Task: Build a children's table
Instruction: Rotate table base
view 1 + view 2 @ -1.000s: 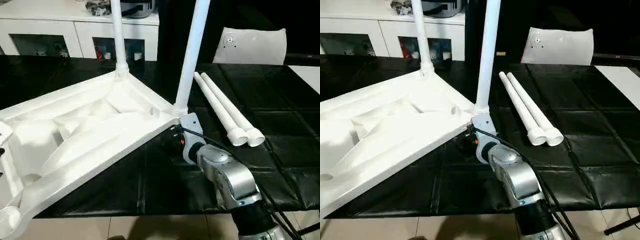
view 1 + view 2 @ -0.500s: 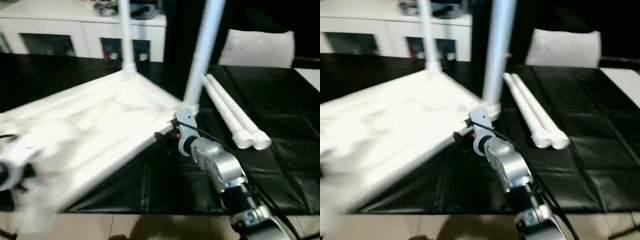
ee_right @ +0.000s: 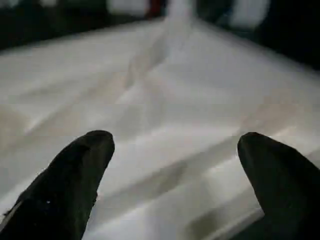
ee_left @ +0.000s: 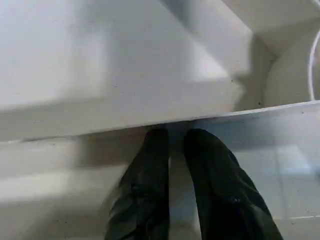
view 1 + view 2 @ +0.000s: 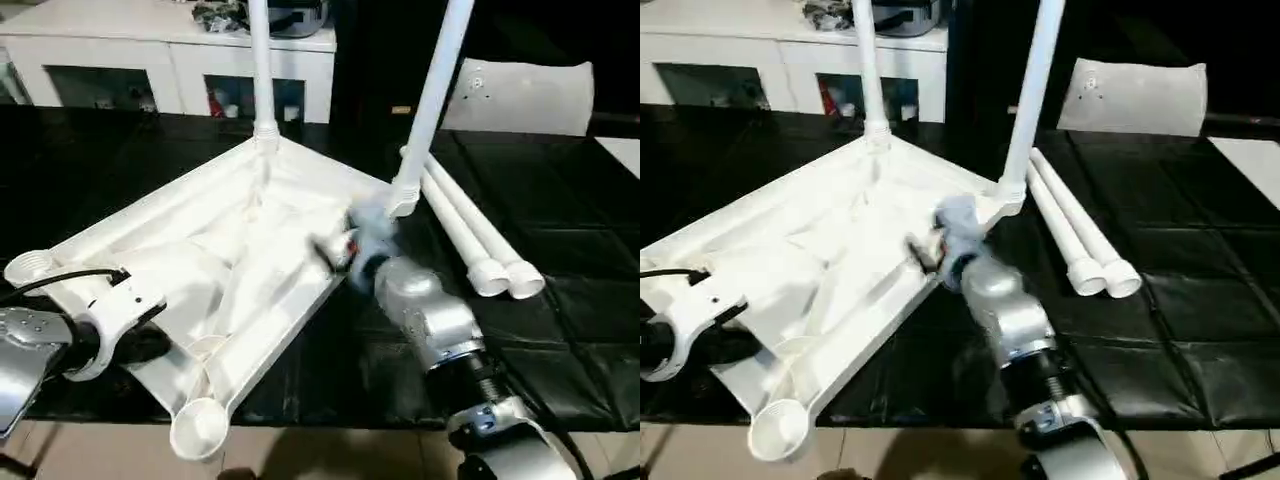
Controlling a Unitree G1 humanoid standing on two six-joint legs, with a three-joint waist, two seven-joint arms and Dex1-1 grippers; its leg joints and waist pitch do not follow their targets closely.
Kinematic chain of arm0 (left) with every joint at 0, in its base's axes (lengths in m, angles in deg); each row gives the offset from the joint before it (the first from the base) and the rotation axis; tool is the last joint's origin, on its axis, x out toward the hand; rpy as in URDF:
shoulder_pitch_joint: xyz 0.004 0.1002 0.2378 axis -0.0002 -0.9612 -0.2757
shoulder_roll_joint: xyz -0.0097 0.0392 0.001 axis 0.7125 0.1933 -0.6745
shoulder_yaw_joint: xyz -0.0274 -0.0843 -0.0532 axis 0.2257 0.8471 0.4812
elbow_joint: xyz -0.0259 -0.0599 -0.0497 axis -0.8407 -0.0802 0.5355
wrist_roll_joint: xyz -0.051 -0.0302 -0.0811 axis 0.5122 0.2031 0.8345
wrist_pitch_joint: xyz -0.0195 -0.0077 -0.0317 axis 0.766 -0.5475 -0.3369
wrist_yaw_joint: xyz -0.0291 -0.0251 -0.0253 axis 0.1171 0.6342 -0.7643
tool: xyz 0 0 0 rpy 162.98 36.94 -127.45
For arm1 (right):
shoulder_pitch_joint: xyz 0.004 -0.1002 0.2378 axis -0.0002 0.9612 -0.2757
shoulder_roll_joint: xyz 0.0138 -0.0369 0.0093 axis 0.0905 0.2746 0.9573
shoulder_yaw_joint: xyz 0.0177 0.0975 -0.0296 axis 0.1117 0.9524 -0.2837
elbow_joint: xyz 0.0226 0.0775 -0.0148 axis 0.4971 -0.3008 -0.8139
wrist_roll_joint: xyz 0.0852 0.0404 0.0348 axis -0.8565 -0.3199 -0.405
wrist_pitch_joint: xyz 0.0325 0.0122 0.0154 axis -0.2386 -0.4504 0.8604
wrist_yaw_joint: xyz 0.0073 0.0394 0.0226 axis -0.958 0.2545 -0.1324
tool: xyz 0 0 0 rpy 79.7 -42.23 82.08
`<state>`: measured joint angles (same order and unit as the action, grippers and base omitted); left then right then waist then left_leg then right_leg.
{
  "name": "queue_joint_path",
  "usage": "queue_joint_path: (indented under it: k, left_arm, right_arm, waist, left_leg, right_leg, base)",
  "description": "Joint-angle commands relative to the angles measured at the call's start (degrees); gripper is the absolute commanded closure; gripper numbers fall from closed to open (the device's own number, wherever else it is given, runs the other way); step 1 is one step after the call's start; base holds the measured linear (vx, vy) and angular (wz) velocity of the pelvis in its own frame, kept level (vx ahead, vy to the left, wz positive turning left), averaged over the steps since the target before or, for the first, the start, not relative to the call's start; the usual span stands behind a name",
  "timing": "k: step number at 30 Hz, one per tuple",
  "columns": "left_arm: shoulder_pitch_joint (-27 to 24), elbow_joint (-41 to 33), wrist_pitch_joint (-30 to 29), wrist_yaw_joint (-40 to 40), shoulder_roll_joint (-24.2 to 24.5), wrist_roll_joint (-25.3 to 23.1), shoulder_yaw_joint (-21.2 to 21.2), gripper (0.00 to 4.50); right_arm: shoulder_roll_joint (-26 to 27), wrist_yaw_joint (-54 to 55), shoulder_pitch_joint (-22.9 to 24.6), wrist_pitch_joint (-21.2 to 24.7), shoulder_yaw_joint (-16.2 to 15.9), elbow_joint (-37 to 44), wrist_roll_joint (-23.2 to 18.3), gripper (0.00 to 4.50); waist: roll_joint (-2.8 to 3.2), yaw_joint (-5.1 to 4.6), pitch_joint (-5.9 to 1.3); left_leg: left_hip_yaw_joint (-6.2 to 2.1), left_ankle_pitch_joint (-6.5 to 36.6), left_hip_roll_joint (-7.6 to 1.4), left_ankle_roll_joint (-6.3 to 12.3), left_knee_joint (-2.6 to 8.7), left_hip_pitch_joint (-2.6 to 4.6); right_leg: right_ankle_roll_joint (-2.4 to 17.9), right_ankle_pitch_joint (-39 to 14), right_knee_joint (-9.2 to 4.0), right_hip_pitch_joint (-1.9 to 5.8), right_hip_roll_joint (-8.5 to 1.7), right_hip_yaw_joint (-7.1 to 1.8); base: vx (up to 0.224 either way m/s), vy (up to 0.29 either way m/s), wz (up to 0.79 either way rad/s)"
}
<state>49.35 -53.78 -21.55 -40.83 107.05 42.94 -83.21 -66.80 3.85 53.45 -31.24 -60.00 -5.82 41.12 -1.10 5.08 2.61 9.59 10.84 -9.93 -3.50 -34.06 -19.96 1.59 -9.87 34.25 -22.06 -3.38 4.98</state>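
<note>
Two legs [image 5: 432,100] stand in far corner sockets of upturned table top [image 5: 215,265] on black tabletop [image 5: 560,330]; two spare legs [image 5: 470,225] lie just beside. Left gripper [image 4: 172,145] nearly closed, pinching top's near rim. Right gripper [image 3: 175,145] wide open, empty, over ribs. Best: keep rim pinched, steady top before fetching spare leg.

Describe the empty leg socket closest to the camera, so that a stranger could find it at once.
Find the white table top lying upside down on the black mat, with two legs standing in its far corners. Follow its edge to the corner nearest the camera: the socket is an open round cup overhanging the mat's front edge, not yet holding a leg.
</note>
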Motion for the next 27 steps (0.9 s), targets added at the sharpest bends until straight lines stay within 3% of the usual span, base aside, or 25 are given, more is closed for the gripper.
queue_joint_path:
  k: [1,4,5,6,8,11,16,19,23,27]
  left_arm:
    - [-0.44,0.37,0.14,0.12,1.97,-1.44,-0.47,3.65]
    - [-1.37,-1.19,-1.15,-0.34,2.53,-0.93,-0.46,3.65]
    - [-2.21,-2.16,-1.48,-1.13,2.74,-0.04,-0.41,3.65]
    - [-2.35,-2.52,-1.61,-1.19,2.68,0.22,-0.35,3.65]
    - [-2.70,-4.23,-2.14,-1.56,2.46,1.44,-0.17,3.65]
    - [-2.76,-5.38,-2.23,-1.89,2.02,2.74,-0.12,3.65]
    - [-2.76,-8.84,-1.28,-4.12,0.34,5.44,-0.56,3.65]
    - [-1.79,-10.84,-2.73,-4.49,-2.07,8.26,-0.36,3.65]
    - [-0.71,-11.26,-2.64,-3.93,-3.84,8.96,-1.49,3.65]
    - [1.70,-10.36,-1.99,-2.76,-7.03,8.62,-2.75,3.65]
  right_arm:
    - [-3.45,3.37,0.71,0.91,1.09,-0.94,3.60,0.00]
    - [-4.66,1.95,0.65,2.03,0.00,-5.19,4.89,0.00]
    - [-4.87,2.09,0.70,1.59,-0.67,-7.20,5.81,0.00]
    - [-4.86,1.72,0.80,1.72,-1.07,-7.64,5.88,0.00]
    - [-4.39,0.57,1.20,2.46,-2.32,-9.40,5.71,0.00]
    - [-3.78,-0.28,1.07,1.76,-2.96,-11.08,5.98,0.00]
    - [-0.80,-3.90,-1.53,-1.44,-2.95,-15.52,4.76,0.00]
    - [0.60,-5.02,-3.17,-1.68,-2.78,-17.06,3.65,0.00]
    - [0.33,-5.49,-3.92,-2.65,-4.50,-18.39,5.55,0.00]
    - [0.92,-6.03,-4.36,-3.61,-3.74,-19.83,5.66,0.00]
  waist:
    - [1.46,-0.71,-2.39]
    - [1.34,-1.11,-2.48]
    - [0.93,-1.41,-2.45]
    - [1.10,-1.55,-2.37]
    - [0.61,-2.23,-2.38]
    - [0.71,-2.22,-2.44]
    - [1.07,-2.17,-2.32]
    - [0.90,-2.21,-2.33]
    - [0.63,-2.40,-2.25]
    - [0.61,-2.70,-2.43]
  left_leg:
    - [-1.72,22.23,-3.03,-4.38,5.32,1.35]
    - [-1.65,22.36,-2.75,-3.83,5.04,1.10]
    - [-1.64,22.48,-2.69,-3.46,4.95,1.00]
    - [-1.76,22.77,-2.73,-3.39,4.93,1.00]
    - [-1.81,23.18,-2.75,-2.74,4.80,0.87]
    - [-1.74,21.46,-2.85,-2.10,4.75,0.71]
    - [-1.77,23.00,-3.20,-3.08,4.97,0.93]
    - [-1.69,23.16,-3.06,-3.25,4.95,0.85]
    - [-1.60,22.54,-3.01,-3.18,4.83,0.78]
    - [-1.59,21.32,-3.04,-3.13,4.77,0.67]
  right_leg:
    - [5.04,-24.82,-4.43,0.71,-4.78,-3.77]
    - [5.00,-26.14,-4.71,0.98,-5.03,-3.74]
    - [4.87,-27.24,-4.94,1.03,-5.08,-3.64]
    - [4.99,-27.91,-4.96,0.91,-5.20,-3.65]
    - [4.95,-29.46,-5.26,0.96,-5.15,-3.49]
    - [5.67,-28.46,-5.05,0.89,-5.19,-3.62]
    - [7.00,-26.09,-4.68,0.71,-5.01,-3.69]
    - [6.94,-26.22,-4.68,0.85,-5.14,-3.73]
    - [6.64,-27.17,-4.79,0.83,-5.12,-3.69]
    - [6.55,-26.07,-4.59,0.99,-5.08,-3.76]
  base:
    - [0.000,0.000,0.00]
    - [0.000,0.000,0.00]
    - [0.000,0.000,0.00]
    - [0.000,0.000,0.00]
    - [0.000,0.000,0.00]
    - [0.000,0.000,0.00]
    - [0.000,0.000,0.00]
    - [0.000,0.000,0.00]
    - [0.000,0.000,0.00]
    - [0.000,0.000,0.00]
